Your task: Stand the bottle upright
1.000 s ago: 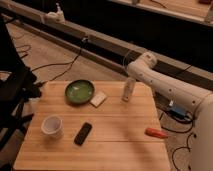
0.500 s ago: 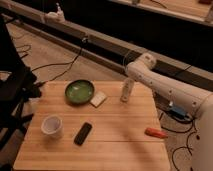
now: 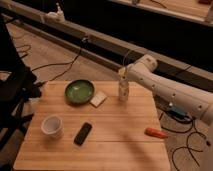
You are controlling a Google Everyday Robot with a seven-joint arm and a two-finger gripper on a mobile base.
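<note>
We find no bottle upright near the table [image 3: 120, 135] edge; gripper [image 3: 122, 75] above the table, grip state indeterminable.

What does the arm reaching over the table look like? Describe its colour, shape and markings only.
The arm is a thick, rounded white tube with a bulbous joint near its end and a row of small dark dots along its side. The claw sits at its tip, near the table's far edge.

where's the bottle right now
No upright bottle is in view; the shape near the table's far edge, right of the tan block and green bowl, is the claw.
</note>
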